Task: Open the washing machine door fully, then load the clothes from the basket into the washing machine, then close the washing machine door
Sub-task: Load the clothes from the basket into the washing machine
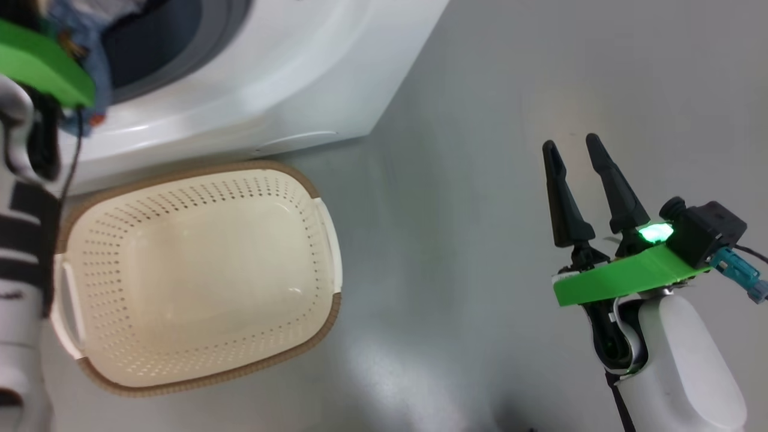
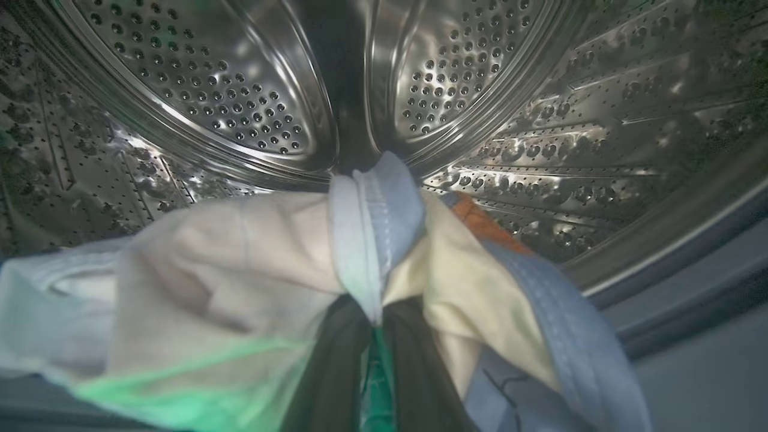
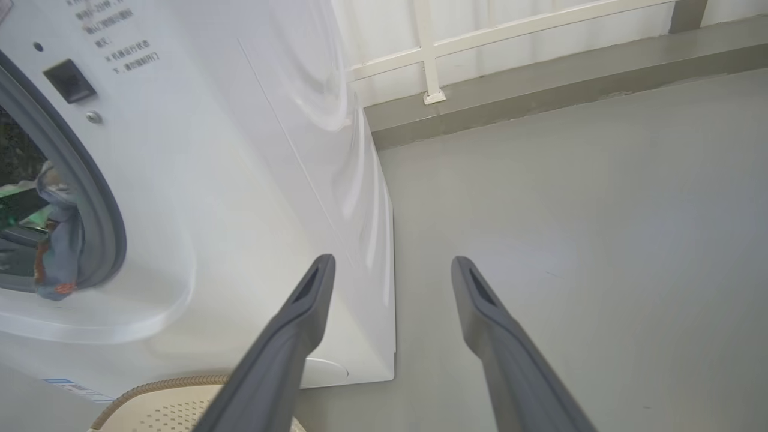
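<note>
My left gripper (image 2: 375,306) is inside the washing machine's steel drum (image 2: 480,78), shut on the clothes (image 2: 240,270), a bunch of pale and light blue fabric draped over its dark fingers (image 2: 330,372). In the head view the left arm's green plate (image 1: 42,66) sits at the washing machine (image 1: 270,66) opening, with blue cloth (image 1: 96,84) hanging beside it. That cloth (image 3: 57,240) hangs over the grey gasket (image 3: 90,186). The basket (image 1: 198,174) stands empty on the floor before the machine. My right gripper (image 1: 571,144) hovers open over bare floor, holding nothing. The washing machine door is out of view.
Grey floor (image 1: 480,180) stretches to the right of the machine and basket. A low kerb with a white railing (image 3: 429,54) runs along the far side. The basket's rim (image 3: 156,387) lies well to the left of the right gripper (image 3: 393,262).
</note>
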Available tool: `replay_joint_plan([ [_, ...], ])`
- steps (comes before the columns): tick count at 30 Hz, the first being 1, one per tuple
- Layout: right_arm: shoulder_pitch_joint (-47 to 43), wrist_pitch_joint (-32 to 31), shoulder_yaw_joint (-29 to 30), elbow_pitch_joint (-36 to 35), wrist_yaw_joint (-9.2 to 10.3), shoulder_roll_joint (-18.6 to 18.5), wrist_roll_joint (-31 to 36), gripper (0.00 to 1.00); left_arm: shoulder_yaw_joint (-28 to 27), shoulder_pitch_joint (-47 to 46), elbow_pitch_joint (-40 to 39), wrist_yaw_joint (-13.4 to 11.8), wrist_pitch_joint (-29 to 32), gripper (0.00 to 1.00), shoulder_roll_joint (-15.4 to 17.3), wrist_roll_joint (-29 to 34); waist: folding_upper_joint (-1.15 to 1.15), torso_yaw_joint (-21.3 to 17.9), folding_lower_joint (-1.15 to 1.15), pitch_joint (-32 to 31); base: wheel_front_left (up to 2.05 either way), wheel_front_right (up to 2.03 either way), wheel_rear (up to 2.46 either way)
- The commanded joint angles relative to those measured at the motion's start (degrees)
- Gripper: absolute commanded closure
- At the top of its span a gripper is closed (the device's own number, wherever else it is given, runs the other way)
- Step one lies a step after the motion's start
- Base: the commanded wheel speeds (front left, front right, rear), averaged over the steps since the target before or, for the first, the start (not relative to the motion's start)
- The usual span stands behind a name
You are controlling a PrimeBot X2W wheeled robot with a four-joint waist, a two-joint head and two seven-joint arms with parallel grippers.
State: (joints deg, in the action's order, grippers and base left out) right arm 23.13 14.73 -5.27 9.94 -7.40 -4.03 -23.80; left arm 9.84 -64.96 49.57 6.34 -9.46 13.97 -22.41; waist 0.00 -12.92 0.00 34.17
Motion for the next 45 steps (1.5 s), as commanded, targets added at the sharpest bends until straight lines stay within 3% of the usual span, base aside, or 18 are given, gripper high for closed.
replay_joint_plan([
  [1,0.37,0.27,-1.33,-1.64,-0.09,0.22,-0.28,0.00,-0.80,-2.07,-0.37,-0.31,0.33,1.00,2.88,0.49,0.00,-2.31,0.00,2.46,0.00,0.00,0.00],
  [15,1.34,0.27,-1.85,-2.34,-0.09,1.10,-1.25,0.00,-0.98,-18.45,8.40,-3.71,-5.23,1.00,7.17,3.78,0.00,-7.10,0.00,6.37,0.00,0.00,0.00],
  [16,1.31,0.27,-1.86,-2.35,-0.09,1.11,-1.35,0.00,-0.79,-18.99,9.13,-3.94,-5.29,0.96,7.34,4.09,0.00,-7.17,0.00,6.44,0.00,0.00,0.00],
  [17,1.30,0.27,-1.92,-2.34,-0.09,1.12,-1.54,0.00,-0.52,-19.46,10.09,-4.27,-5.31,0.27,7.53,4.46,0.00,-7.24,0.00,6.47,0.00,0.00,0.00],
  [18,1.30,0.27,-1.98,-2.30,-0.09,1.12,-1.71,0.00,-0.19,-19.87,11.38,-4.41,-5.00,0.00,7.60,4.73,0.00,-7.30,0.00,6.42,0.00,0.00,0.00],
  [25,1.32,0.27,-1.90,-1.67,-0.09,1.14,-1.62,0.00,0.82,-22.25,19.70,-3.95,2.41,0.00,6.26,4.09,0.00,-6.38,0.00,4.95,0.00,0.00,0.00],
  [36,1.31,0.27,-1.67,-1.19,-0.09,1.14,-0.16,0.00,0.11,-17.85,20.65,-2.10,-4.12,0.00,4.15,1.76,0.00,-3.31,0.00,1.53,0.00,0.00,0.00],
  [45,0.70,0.27,-1.24,-0.93,-0.09,0.78,0.26,0.00,-0.62,-9.79,13.83,-1.01,-5.49,0.00,3.74,1.21,0.00,-1.14,0.00,-0.75,0.00,0.00,0.00],
])
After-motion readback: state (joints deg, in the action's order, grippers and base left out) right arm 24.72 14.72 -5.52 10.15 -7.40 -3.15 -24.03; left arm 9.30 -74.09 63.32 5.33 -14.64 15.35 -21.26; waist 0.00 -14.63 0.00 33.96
